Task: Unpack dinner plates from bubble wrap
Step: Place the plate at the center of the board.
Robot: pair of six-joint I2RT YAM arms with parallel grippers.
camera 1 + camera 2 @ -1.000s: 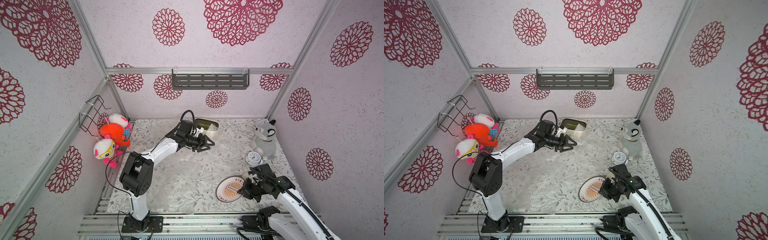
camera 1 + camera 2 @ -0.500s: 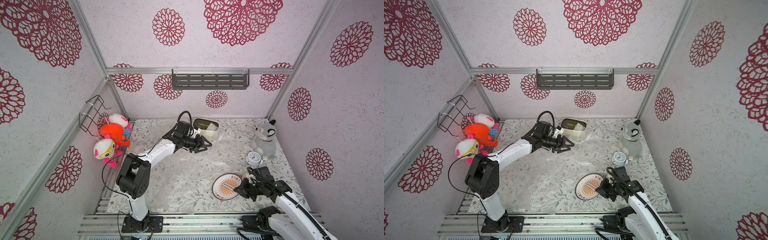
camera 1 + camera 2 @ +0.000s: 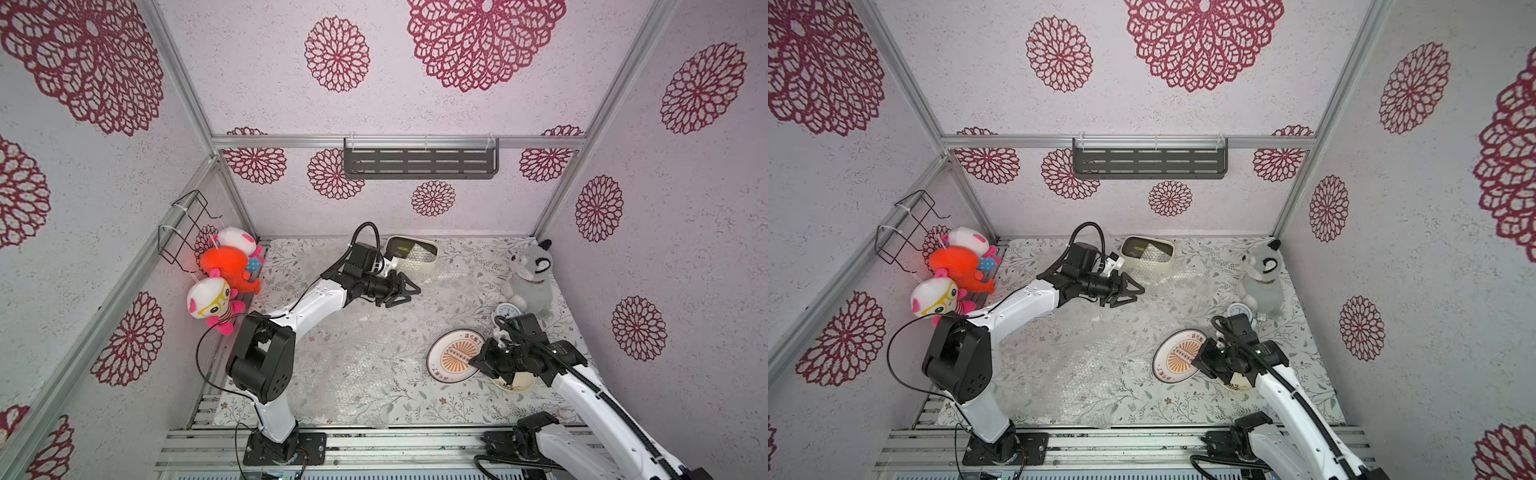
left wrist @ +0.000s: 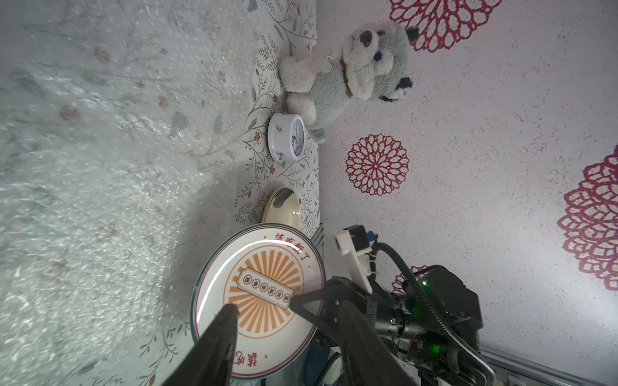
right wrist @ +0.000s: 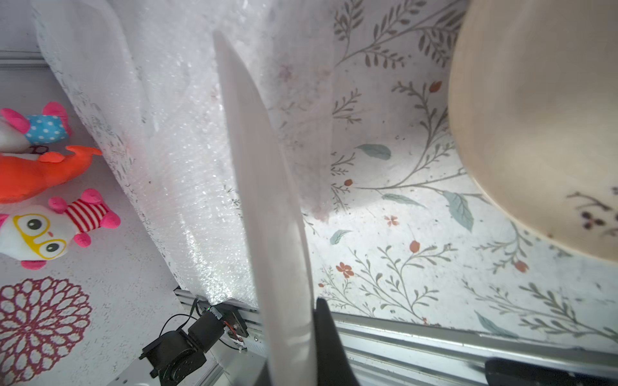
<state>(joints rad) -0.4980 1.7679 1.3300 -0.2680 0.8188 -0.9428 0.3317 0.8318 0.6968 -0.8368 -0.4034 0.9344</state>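
My right gripper (image 3: 478, 360) (image 3: 1198, 359) is shut on the rim of a white dinner plate with an orange sunburst (image 3: 451, 357) (image 4: 257, 287), held tilted just above the table at the front right. The right wrist view shows that plate edge-on (image 5: 267, 200), with one dark finger (image 5: 322, 320) against it. A cream dinner plate (image 3: 515, 380) (image 5: 535, 117) lies flat under the right arm. Bubble wrap (image 3: 353, 374) (image 3: 1075, 365) is spread flat across the middle of the table. My left gripper (image 3: 409, 289) (image 4: 284, 305) hovers open and empty over the back middle.
A cream box with a green top (image 3: 413, 257) stands at the back, with a piece of bubble wrap in it. A small white alarm clock (image 3: 508, 311) and a grey plush animal (image 3: 530, 278) sit at the right. Plush toys (image 3: 224, 274) hang on the left wall.
My right gripper has carried the sunburst plate a little left and up, away from the cream plate. The left arm has shifted slightly, and its gripper stays open.
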